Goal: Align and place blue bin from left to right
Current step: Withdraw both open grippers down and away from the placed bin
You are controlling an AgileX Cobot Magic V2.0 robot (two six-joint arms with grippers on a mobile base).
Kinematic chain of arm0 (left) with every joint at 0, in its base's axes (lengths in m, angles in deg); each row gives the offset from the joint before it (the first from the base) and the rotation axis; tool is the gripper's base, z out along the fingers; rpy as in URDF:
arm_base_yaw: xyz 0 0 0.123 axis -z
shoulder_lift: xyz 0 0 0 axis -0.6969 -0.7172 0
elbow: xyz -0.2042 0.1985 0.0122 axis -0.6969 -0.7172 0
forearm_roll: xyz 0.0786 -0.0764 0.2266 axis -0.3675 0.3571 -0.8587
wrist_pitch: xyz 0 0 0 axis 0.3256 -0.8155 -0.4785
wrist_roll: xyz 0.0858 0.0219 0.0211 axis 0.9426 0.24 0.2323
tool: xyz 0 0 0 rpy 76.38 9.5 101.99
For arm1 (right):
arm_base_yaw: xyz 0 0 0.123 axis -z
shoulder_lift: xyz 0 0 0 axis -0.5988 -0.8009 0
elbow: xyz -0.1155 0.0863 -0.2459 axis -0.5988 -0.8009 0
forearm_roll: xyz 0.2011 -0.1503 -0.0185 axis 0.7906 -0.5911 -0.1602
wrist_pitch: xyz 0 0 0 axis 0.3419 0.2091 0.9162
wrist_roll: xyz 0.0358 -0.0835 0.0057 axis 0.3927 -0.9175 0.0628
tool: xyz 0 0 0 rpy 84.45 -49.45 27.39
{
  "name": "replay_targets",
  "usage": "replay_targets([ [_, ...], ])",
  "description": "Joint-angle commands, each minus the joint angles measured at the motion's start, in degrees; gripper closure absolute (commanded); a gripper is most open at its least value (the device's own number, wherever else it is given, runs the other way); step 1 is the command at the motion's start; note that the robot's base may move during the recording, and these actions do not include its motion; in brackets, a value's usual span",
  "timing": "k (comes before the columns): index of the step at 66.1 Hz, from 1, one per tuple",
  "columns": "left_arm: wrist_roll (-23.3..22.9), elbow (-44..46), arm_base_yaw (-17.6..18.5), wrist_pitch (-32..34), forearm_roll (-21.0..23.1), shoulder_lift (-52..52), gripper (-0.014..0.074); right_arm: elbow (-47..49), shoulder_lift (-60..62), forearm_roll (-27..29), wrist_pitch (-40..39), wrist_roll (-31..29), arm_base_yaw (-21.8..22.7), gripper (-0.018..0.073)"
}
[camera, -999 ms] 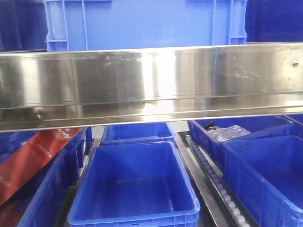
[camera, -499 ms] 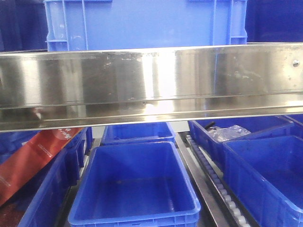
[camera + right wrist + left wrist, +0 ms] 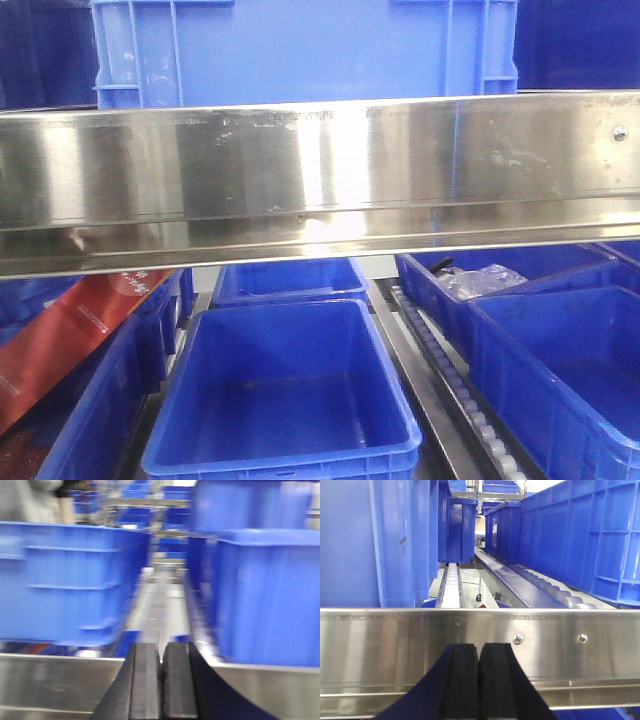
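Blue bin (image 3: 300, 50), ribbed, on upper shelf behind steel rail (image 3: 320, 170); left gripper (image 3: 479, 680) and right gripper (image 3: 161, 680) both clenched on nothing (right view blurred), so closed pads risk striking rail or skewing bin.

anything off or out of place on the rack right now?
Two things. A red printed sheet lies slanted across the lower-left bins, the only non-blue item there. A crumpled clear plastic bag sits in the rear right bin. The blue bin on the upper shelf looks square to the steel rail. The right wrist view is motion-blurred.
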Motion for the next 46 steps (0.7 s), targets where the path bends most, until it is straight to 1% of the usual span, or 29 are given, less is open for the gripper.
replay_targets([
  [1, 0.1, 0.1, -0.1, 1.1, 0.3, 0.3, 0.0708, -2.2, 2.8, -0.5, -0.4, -0.6, 4.2, 0.0629],
  [7, 0.1, 0.1, -0.1, 1.1, 0.3, 0.3, 0.0708, -6.4, 6.3, 0.2, -0.7, -0.6, 7.7, 0.0629],
  [14, 0.1, 0.1, -0.1, 1.1, 0.3, 0.3, 0.0708, -11.8, 10.4, 1.3, -2.9, -0.6, 9.7, 0.0629],
  [23, 0.1, 0.1, -0.1, 1.1, 0.3, 0.3, 0.0708, -17.3, 13.1, 2.1, -4.7, -0.6, 9.7, 0.0629],
  [27, 0.1, 0.1, -0.1, 1.1, 0.3, 0.3, 0.0708, -17.3, 13.1, 2.3, -6.3, -0.6, 9.7, 0.0629],
  [30, 0.1, 0.1, -0.1, 1.1, 0.3, 0.3, 0.0708, -17.3, 13.1, 2.3, -4.3, -0.6, 9.7, 0.0629],
  [46, 0.1, 0.1, -0.1, 1.1, 0.3, 0.3, 0.0708, -17.3, 13.1, 2.3, -4.9, -0.6, 9.7, 0.0629],
])
